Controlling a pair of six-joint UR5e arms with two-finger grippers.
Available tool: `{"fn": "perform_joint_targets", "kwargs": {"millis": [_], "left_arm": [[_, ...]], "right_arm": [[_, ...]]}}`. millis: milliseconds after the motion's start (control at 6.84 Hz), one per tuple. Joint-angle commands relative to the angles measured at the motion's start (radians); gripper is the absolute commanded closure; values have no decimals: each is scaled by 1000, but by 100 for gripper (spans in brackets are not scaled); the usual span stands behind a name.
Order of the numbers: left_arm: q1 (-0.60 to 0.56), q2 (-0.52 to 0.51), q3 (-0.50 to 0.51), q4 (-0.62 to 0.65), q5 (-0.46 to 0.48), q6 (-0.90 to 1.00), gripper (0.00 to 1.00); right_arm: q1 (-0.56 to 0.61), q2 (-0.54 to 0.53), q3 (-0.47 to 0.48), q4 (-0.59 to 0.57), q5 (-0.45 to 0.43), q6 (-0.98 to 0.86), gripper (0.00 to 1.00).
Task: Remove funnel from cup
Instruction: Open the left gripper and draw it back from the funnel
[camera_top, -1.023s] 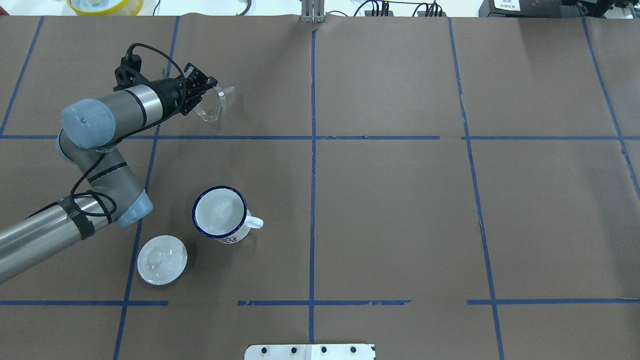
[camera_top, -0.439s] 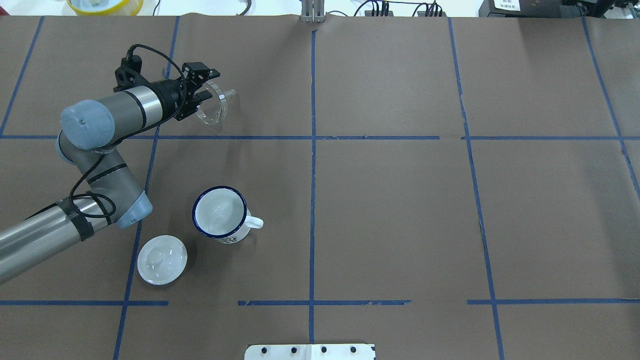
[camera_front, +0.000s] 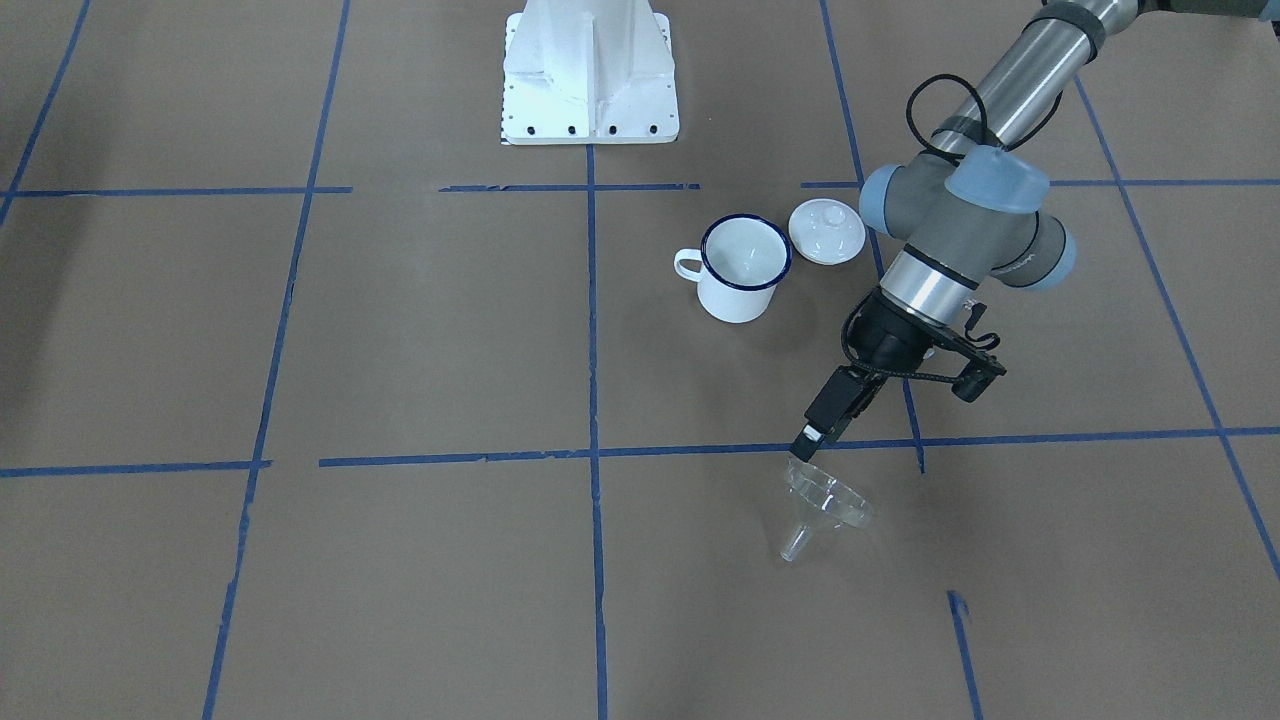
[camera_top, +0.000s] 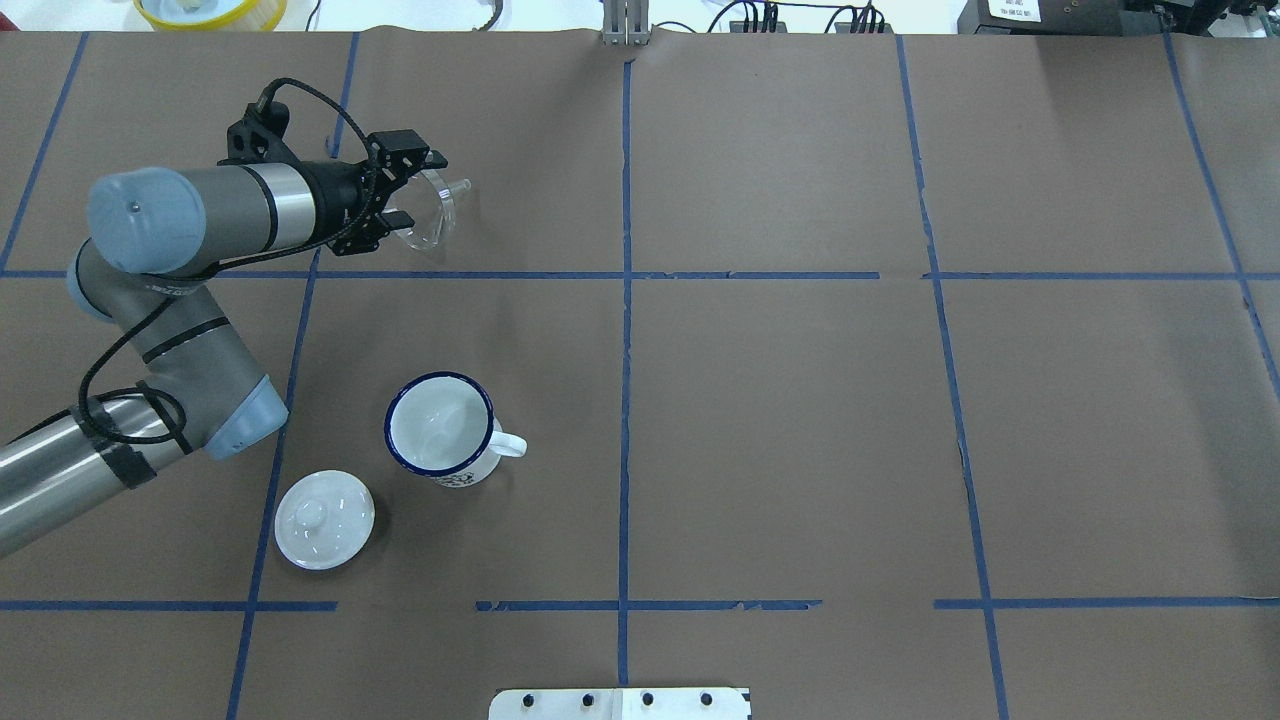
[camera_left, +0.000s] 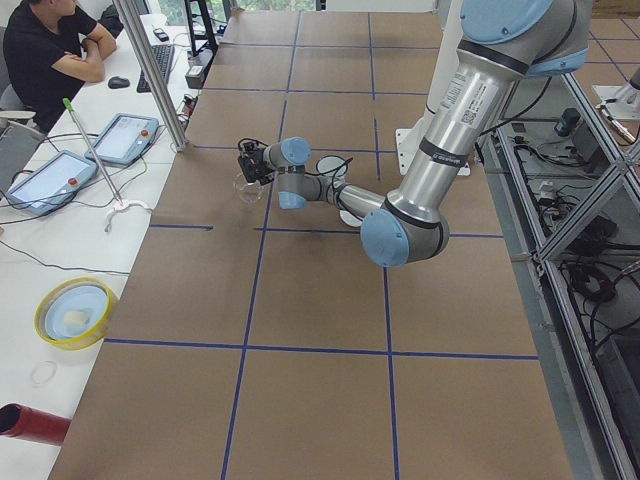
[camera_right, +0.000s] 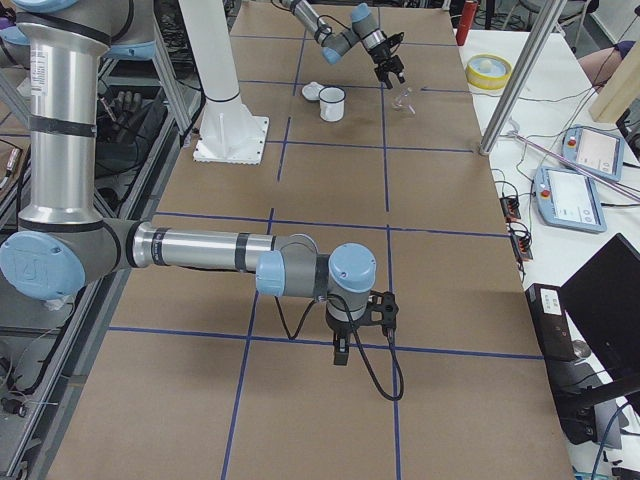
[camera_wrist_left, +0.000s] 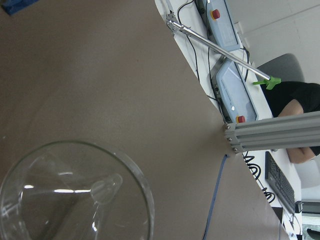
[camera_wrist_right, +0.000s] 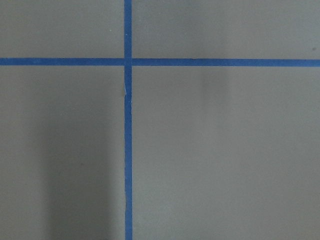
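The clear funnel (camera_top: 437, 208) lies on its side on the brown table at the far left, spout pointing away from my left gripper (camera_top: 415, 188). The gripper is open, its fingers spread just beside the funnel's rim, holding nothing. In the front view the funnel (camera_front: 825, 505) rests on the table just past the gripper (camera_front: 810, 442). The left wrist view shows the funnel (camera_wrist_left: 75, 195) close, with no fingers in view. The white cup (camera_top: 440, 425) with a blue rim stands upright and empty nearer the robot. My right gripper (camera_right: 340, 352) shows only in the right side view; it is open and empty.
A white domed lid (camera_top: 324, 519) lies beside the cup. The robot's white base (camera_front: 590, 70) is at the near edge. A yellow bowl (camera_top: 210, 10) and a metal post (camera_top: 625, 25) stand at the far edge. An operator (camera_left: 50, 50) sits beyond.
My left gripper has opened and let go of the funnel's rim, then drawn back a little to the left. The funnel has settled on the table. The cup and lid have not moved.
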Motion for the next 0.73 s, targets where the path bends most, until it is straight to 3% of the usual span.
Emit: {"fn": "perform_joint_targets", "kwargs": {"millis": [0,292,439,585], "left_arm": [[-5,146,-280,327,-127,10,7],[18,207,-500,781,-130,117,7],[87,239,-559,874,-127,142,7],[180,311,-603,874,-123,136,7]], "right_arm": [[0,0,0,0,0,0,0],[0,0,-1,0,0,0,0],[0,0,0,0,0,0,0],[0,0,0,0,0,0,0]]}}
